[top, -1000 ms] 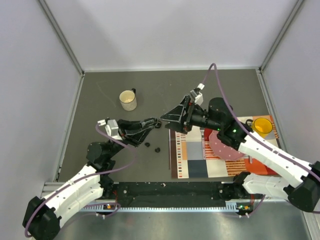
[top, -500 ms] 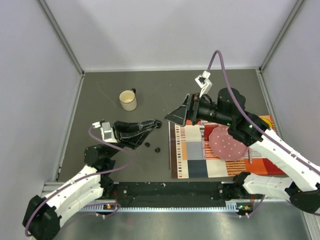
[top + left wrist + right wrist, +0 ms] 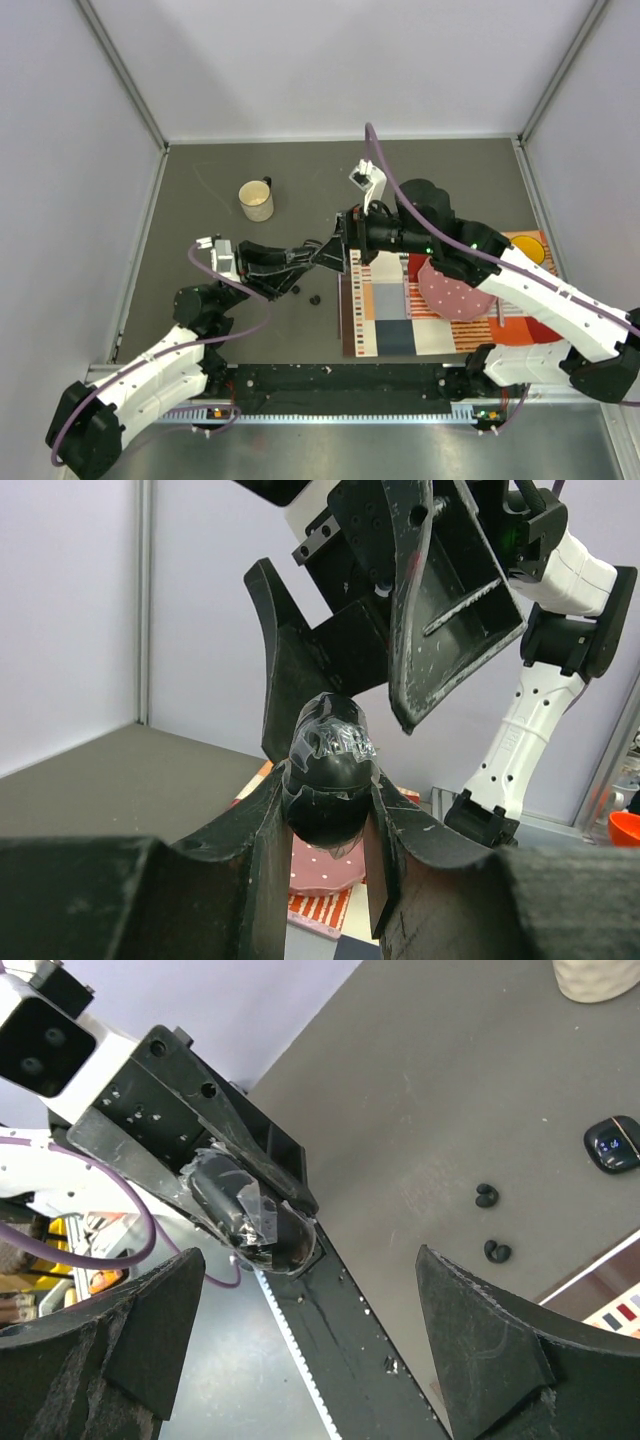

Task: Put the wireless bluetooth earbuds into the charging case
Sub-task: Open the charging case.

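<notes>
Since a moment ago my right hand (image 3: 338, 243) has turned and now faces my left hand (image 3: 315, 253) almost tip to tip above the dark grey tabletop (image 3: 200, 180). My left hand is clamped on a glossy black oval charging case (image 3: 330, 780) with crinkled clear tape (image 3: 335, 742) stuck across it. Its long axis runs out along my fingers, and the rounded end pokes past their tips toward the right hand. My right hand's fingers stand wide apart on either side of that end, touching nothing.

Two tiny black rounded earbuds (image 3: 487, 1195) (image 3: 497, 1252) lie near each other on the tabletop, below the two hands. They are too small to tell which way they point. A second black oval case (image 3: 612, 1145) lies flat beyond them, showing small blue marks too small to read. A cream ceramic mug (image 3: 257, 200) stands well apart.
</notes>
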